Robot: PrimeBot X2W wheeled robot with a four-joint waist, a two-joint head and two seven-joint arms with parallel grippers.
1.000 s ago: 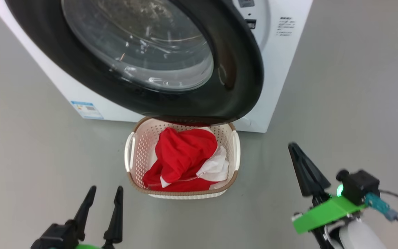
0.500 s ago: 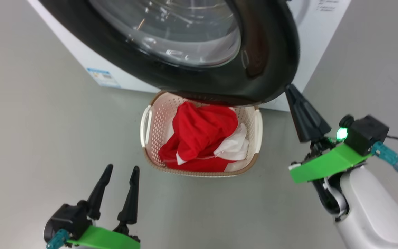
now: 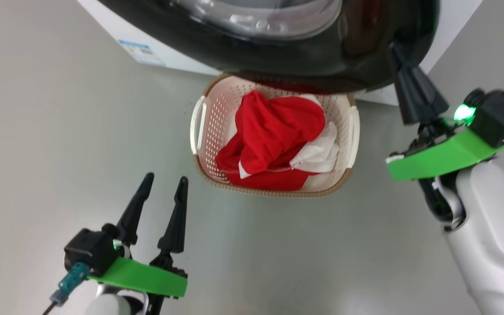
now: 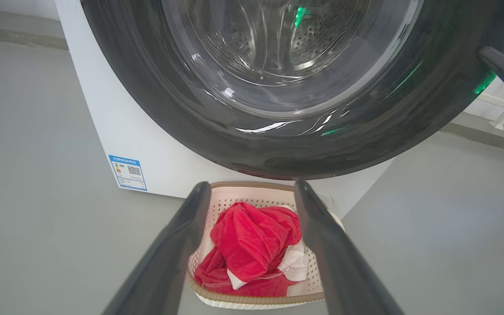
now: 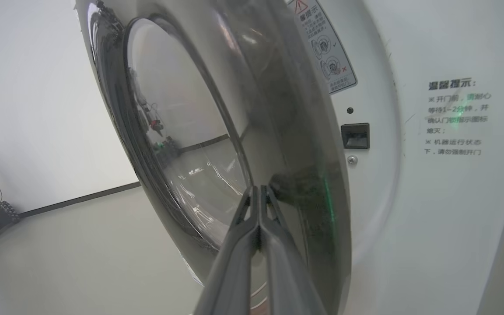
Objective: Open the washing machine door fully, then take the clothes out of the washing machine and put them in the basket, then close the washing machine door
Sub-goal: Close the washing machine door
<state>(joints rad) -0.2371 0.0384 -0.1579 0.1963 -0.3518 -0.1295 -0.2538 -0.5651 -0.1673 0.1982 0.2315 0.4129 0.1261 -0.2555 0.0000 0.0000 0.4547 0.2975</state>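
Clothes (image 3: 278,129) in basket (image 3: 274,191) below door (image 3: 278,61)

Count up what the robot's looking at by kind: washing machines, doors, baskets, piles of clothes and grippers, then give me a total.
washing machine: 1
door: 1
basket: 1
clothes pile: 1
grippers: 2 (left gripper, right gripper)
total: 6

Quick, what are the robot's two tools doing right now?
Left tool: open, holding nothing.
Right tool: shut, holding nothing, tips by the washing machine door.

Black tapered fingers (image 3: 134,212) — green brackets (image 3: 442,157)
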